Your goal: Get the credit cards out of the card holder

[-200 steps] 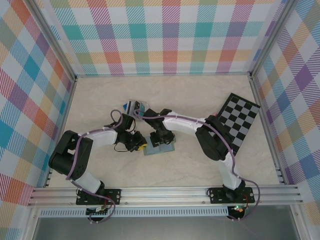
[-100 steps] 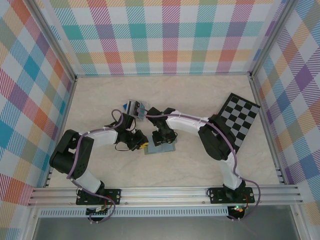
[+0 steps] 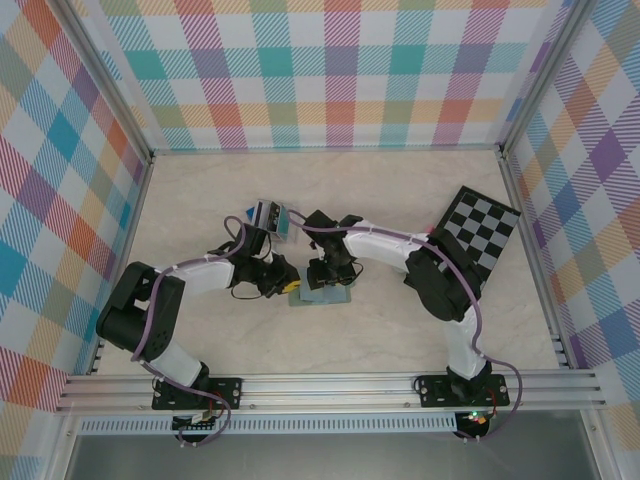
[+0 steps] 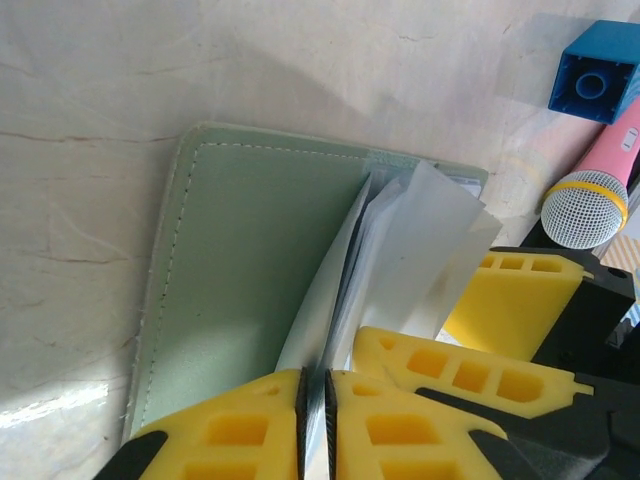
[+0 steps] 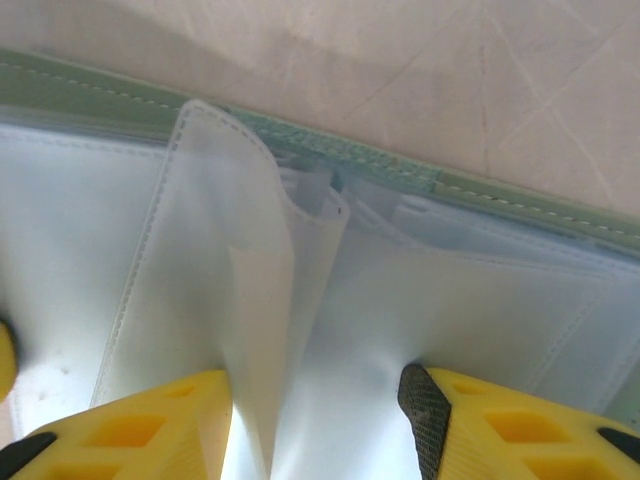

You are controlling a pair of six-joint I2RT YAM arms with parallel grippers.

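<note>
The card holder [image 3: 325,295] lies open on the table near the middle. In the left wrist view its grey-green cover [image 4: 250,270] lies flat, with pale clear inner sleeves [image 4: 425,235] fanned upward. My left gripper [image 4: 315,425] is shut on the edge of one thin pale sleeve; I cannot tell whether a card is inside. My right gripper [image 5: 320,430] is open over the inner sleeves [image 5: 430,300], fingers [image 5: 150,435] apart, and a folded sleeve [image 5: 250,280] stands between them. No loose credit card is visible. Seen from above, both grippers, left [image 3: 286,284] and right [image 3: 325,277], meet at the holder.
A clear stand of upright cards [image 3: 268,213] sits just behind the left arm. A black-and-white checkerboard [image 3: 478,240] lies at the right. A blue block [image 4: 598,70] and a pink microphone [image 4: 590,190] lie close beside the holder. Plaid walls enclose the table.
The right arm's forearm has swung slightly to the right, and the left gripper has edged right toward the holder. The holder stays in place.
</note>
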